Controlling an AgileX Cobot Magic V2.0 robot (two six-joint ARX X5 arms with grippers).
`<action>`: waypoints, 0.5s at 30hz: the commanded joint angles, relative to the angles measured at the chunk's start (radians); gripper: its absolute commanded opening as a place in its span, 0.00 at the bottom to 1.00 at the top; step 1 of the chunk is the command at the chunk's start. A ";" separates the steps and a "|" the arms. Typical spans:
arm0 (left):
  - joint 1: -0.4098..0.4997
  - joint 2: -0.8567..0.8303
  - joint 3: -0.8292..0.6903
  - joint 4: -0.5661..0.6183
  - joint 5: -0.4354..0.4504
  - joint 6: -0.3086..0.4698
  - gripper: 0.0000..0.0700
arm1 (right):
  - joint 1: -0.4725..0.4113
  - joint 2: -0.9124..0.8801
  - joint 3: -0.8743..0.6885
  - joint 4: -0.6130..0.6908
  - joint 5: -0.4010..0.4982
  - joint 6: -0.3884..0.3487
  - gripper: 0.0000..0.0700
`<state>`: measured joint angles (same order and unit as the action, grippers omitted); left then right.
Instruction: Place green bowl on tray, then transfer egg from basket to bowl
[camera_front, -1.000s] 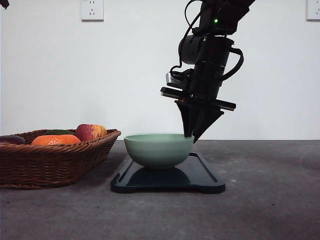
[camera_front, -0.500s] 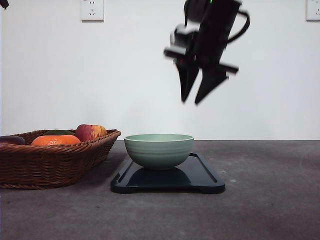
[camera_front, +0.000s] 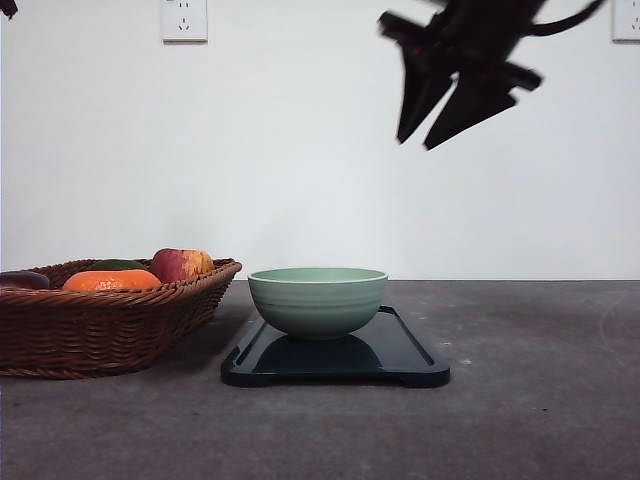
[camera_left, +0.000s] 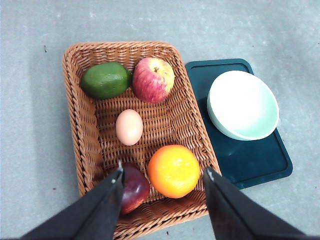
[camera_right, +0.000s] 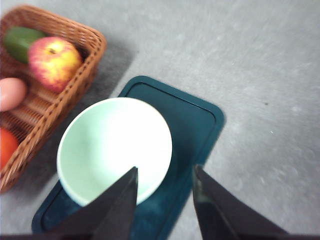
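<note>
I see the green bowl sitting upright on the tray, toward the tray's end nearest the basket, mouth up and nothing inside it. The tray lies flat on the grey bench, its long axis running away from me in the front view, one long edge just beside the basket's side.

My left wrist camera shows the egg lying on the woven floor of the basket near its middle. Its long axis runs roughly along the basket's length, one end toward the apple and the green fruit at the far end wall, the other toward the orange and the dark red fruit at the near end. It touches none of them.

My left gripper hangs above the near end of the basket with its fingers spread wide and nothing between them. My right gripper is high in the air above the right part of the tray, well clear of the bowl, blurred in the front view; its fingers stand apart and hold nothing.
</note>
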<state>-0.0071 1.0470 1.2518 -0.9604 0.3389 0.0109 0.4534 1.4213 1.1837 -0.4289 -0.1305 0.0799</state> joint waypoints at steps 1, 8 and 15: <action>-0.002 0.006 0.024 0.010 0.003 0.001 0.45 | 0.008 -0.057 -0.081 0.048 0.000 -0.013 0.30; -0.004 0.007 0.024 0.009 0.003 -0.019 0.45 | 0.008 -0.316 -0.358 0.118 0.000 -0.014 0.30; -0.057 0.018 0.025 -0.012 0.003 -0.058 0.45 | 0.008 -0.498 -0.518 0.100 0.000 -0.013 0.30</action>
<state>-0.0585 1.0504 1.2518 -0.9732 0.3389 -0.0368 0.4538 0.9253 0.6665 -0.3346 -0.1303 0.0750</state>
